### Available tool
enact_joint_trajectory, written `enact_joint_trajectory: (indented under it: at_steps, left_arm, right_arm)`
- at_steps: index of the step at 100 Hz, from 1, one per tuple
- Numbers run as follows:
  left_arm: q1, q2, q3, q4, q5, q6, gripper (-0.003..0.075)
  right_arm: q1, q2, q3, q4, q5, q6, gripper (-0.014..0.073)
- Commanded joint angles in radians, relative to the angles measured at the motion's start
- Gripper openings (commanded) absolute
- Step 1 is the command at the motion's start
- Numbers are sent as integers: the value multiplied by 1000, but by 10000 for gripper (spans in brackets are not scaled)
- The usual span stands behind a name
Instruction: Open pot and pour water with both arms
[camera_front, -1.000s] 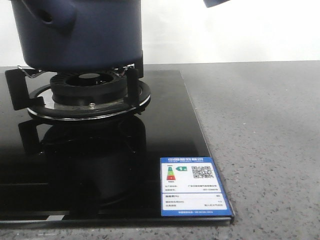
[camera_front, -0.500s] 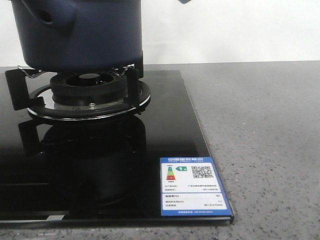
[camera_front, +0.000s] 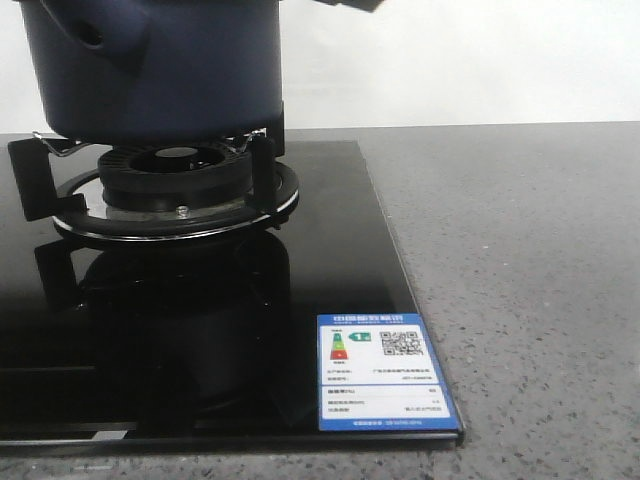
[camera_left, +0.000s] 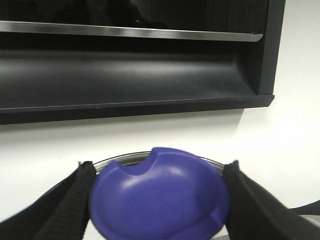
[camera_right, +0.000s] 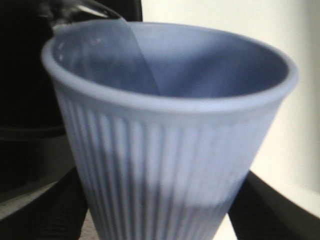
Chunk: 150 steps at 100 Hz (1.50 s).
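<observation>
The dark navy pot (camera_front: 160, 70) stands on the gas burner at the far left, its side stub with a hole (camera_front: 92, 35) facing me. Its top is cut off by the frame. My left gripper (camera_left: 159, 172) is shut on the blue lid knob (camera_left: 160, 200); the glass lid's rim (camera_left: 120, 160) shows behind it, held up in front of the wall. My right gripper (camera_right: 162, 205) is shut on the light blue ribbed cup (camera_right: 165, 125), tipped toward the pot. Clear water runs out over the cup's rim. A dark blue piece (camera_front: 350, 4) shows at the front view's top edge.
The burner grate (camera_front: 175, 190) sits on a black glass hob (camera_front: 330, 260) with a blue energy label (camera_front: 385, 372) at its near right corner. Grey speckled counter (camera_front: 530, 300) lies to the right. A black range hood (camera_left: 135, 60) hangs on the white wall.
The dark blue piece at the top edge of the front view has moved left, toward the pot. The pot has stayed on the burner.
</observation>
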Motion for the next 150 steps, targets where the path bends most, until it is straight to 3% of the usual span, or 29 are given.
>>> enact_joint_trajectory:
  at_steps: [1,81,150]
  left_arm:
    - [3,-11,-38,8,-95,-3,353]
    - [3,-11,-38,8,-95,-3,352]
    - [3,-11,-38,8,-95,-3,352]
  right_arm:
    - [3,-34,-44,-115,-28,-1,358]
    - [19,-13,-47,-579,-52,-1,358]
    - [33,-13,-77,-608,-37,-1,358]
